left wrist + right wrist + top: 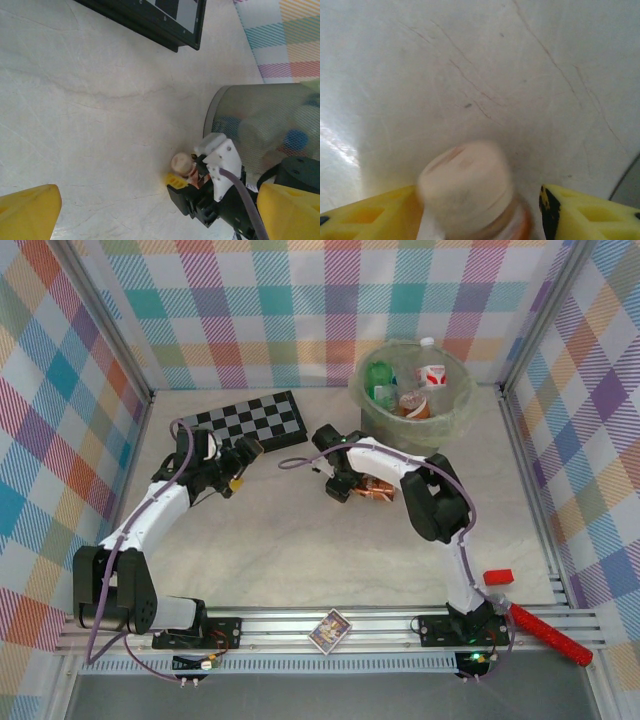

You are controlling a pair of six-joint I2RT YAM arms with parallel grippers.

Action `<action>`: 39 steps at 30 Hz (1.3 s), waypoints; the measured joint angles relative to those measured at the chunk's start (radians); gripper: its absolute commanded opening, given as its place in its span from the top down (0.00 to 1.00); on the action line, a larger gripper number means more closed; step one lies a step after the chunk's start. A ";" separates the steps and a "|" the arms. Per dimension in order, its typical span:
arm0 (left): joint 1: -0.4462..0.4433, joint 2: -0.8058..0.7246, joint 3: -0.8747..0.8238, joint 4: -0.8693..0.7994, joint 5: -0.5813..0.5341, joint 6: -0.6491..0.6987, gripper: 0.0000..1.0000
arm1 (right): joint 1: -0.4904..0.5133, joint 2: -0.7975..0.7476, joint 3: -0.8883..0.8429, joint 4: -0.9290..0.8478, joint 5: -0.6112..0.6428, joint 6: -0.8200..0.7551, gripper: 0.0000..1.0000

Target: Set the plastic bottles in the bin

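Bottle [465, 192] between right jaws (blurred)

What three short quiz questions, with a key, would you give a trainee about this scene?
1. True or false: the left gripper stands open.
2. Whose fingers flank the cream-capped bottle? A. left gripper B. right gripper
3. In the top view, the chequered board lies on which side of the bin?
Key: 1 true; 2 B; 3 left.
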 measured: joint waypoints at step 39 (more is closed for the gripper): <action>0.000 -0.021 0.000 0.004 0.001 -0.001 0.00 | -0.181 -0.401 0.708 -0.022 -0.129 0.271 0.63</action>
